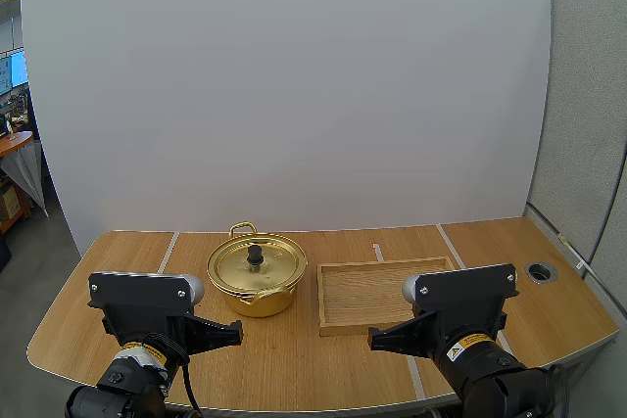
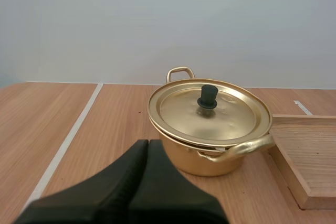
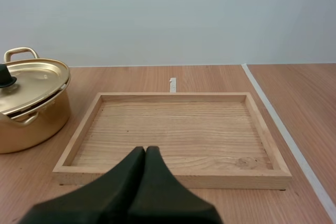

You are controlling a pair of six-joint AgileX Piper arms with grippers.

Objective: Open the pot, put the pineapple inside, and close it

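A gold pot (image 1: 257, 286) stands on the table left of centre, its lid (image 2: 207, 111) on and a black knob (image 2: 208, 97) on top. My left gripper (image 1: 238, 336) hangs near the front edge, short of the pot, its fingers (image 2: 147, 148) together as one dark wedge holding nothing. My right gripper (image 1: 372, 342) hangs in front of the wooden tray (image 1: 384, 293), shut on nothing; its tip (image 3: 145, 152) sits just short of the tray's near rim (image 3: 173, 178). The pot (image 3: 31, 103) stands just left of the tray.
The tray is bare inside. White tape lines (image 1: 167, 252) cross the tabletop. A round cable hole (image 1: 541, 271) sits at the far right of the table. A white backdrop stands behind the table.
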